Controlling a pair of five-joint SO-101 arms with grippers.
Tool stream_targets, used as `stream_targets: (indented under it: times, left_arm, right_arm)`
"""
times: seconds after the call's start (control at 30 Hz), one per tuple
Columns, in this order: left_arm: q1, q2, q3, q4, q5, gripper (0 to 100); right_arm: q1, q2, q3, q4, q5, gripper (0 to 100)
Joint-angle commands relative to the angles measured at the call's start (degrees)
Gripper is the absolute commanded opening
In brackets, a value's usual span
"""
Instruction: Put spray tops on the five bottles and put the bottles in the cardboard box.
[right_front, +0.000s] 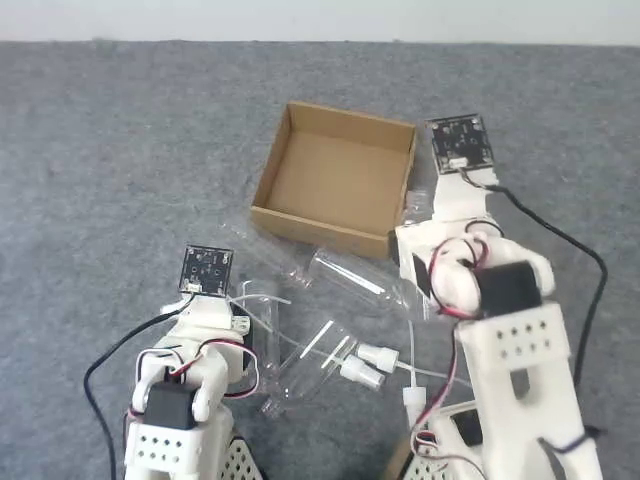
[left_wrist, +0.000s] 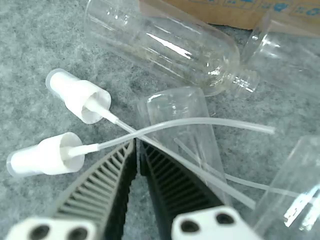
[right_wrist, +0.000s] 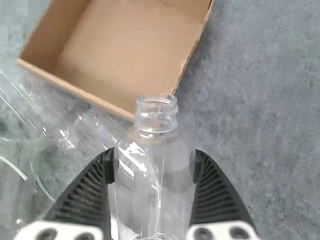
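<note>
At least one hold, easy to lose.
My left jaws were pressed together at the thin tubes of two loose spray tops. I couldn't tell if one was caught. My right jaws pinched an uncapped bottle beside the empty box; the slick plastic might twist out. The worktop was grey and felt-like, with a pale wall behind.

Lying bottles and spray tops (dip tubes trailing everywhere) crowd the carpet along the cardboard box's near wall; bare carpet flanks the box and stretches behind it.
</note>
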Motion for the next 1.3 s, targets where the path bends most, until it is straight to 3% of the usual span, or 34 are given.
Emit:
stream_targets:
  times: [0.0,0.67,1.27]
  left_arm:
    - [0.1,-1.0,-0.6,0.1,-0.2,1]
    - [0.0,-1.0,-0.6,0.1,-0.2,1]
    - [0.0,-1.0,-0.6,0.1,-0.2,1]
  right_arm:
    - [-0.5,-7.5,1.5,-3.6,-1.1,0.6]
    - [-0.4,-29.1,25.7,-19.5,-1.4,0.6]
    - [-0.4,-42.9,35.4,-19.8,-1.1,0.6]
